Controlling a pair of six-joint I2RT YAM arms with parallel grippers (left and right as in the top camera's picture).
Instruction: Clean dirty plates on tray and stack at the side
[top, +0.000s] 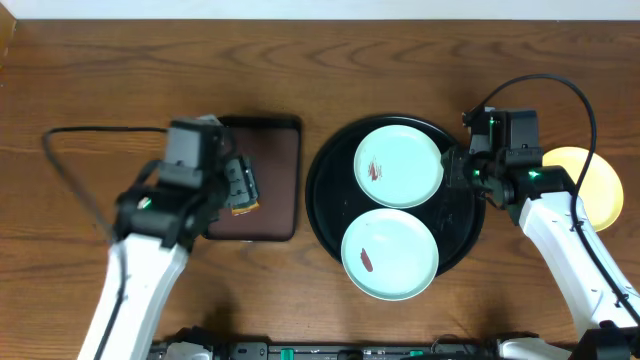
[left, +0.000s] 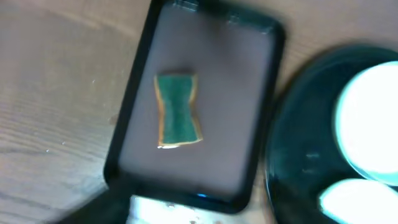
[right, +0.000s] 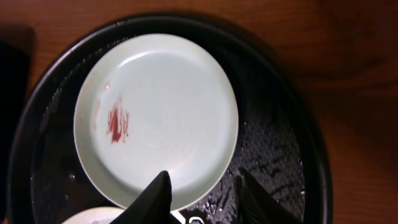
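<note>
Only overhead showed the yellow plate (top: 600, 180) on the surface (top: 100, 80) beside the black tray (top: 325, 190). My right pincer (right: 204, 180) hung released over the rim of a mint plate (right: 168, 106) lying flat in that tray. My left pincer (top: 240, 185) was open.

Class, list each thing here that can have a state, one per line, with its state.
Upper plate: on black tray, red smear.
Lower plate: on black tray, red smear.
Yellow plate: on table, partly hidden, no smear showing.
Sponge: flat on brown tray, unheld.
Right tool: open, empty, over upper plate's rim.
Left tool: above brown tray, open.
</note>
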